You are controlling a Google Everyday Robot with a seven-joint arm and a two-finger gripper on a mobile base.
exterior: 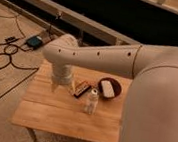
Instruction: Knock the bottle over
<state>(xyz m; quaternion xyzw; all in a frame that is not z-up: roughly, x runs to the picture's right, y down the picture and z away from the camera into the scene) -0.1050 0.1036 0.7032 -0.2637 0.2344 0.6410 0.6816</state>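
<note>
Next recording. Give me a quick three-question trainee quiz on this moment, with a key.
1. True or false: the bottle lies on its side.
2. The gripper hangs: A) picture-left of the bottle, above the table; B) inside the bowl; C) over the floor cables.
3. What dark, round thing stands just beyond the bottle?

Key: 1. False, it stands upright. 2. A. 3. The bowl.

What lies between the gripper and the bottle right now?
In the camera view, a small dark snack packet lies on the wooden table between the gripper, well above the table, and the upright bottle. Otherwise the stretch is bare wood.
</note>
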